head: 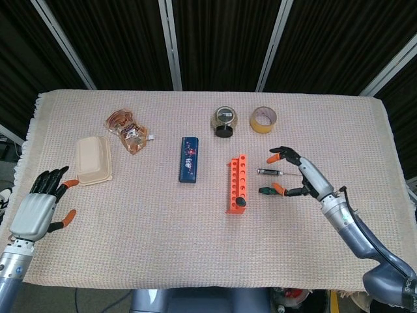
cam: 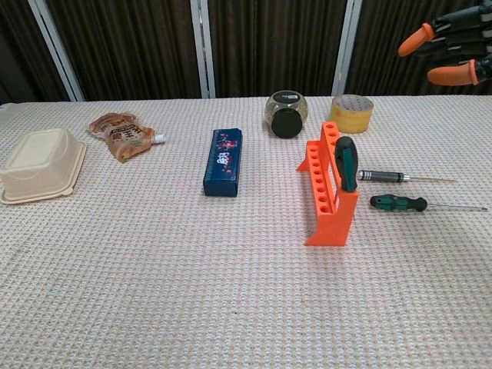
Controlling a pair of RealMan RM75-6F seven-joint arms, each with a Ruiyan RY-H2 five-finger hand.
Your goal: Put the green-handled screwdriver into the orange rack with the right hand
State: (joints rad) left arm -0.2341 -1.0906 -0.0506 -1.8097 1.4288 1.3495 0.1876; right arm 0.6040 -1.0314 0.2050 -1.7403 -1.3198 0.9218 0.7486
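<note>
The orange rack (head: 236, 184) (cam: 327, 194) stands at the table's middle right. A green-and-black-handled screwdriver (head: 240, 202) (cam: 345, 163) stands upright in the rack's near end, with nothing holding it. My right hand (head: 296, 173) (cam: 452, 52) hovers to the right of the rack and above it, fingers spread and empty. Under it, two more screwdrivers lie on the cloth: a green-handled one (head: 267, 190) (cam: 397, 203) and a dark slim one (head: 269, 172) (cam: 383, 176). My left hand (head: 40, 207) hovers open over the table's left front, far from the rack.
A blue box (head: 189, 159) (cam: 224, 161) lies left of the rack. Behind it are a jar (head: 224, 122) (cam: 287, 114) and a tape roll (head: 263, 119) (cam: 351, 112). A white lidded container (head: 93, 159) (cam: 41, 163) and a snack pouch (head: 128, 131) (cam: 121, 133) sit far left.
</note>
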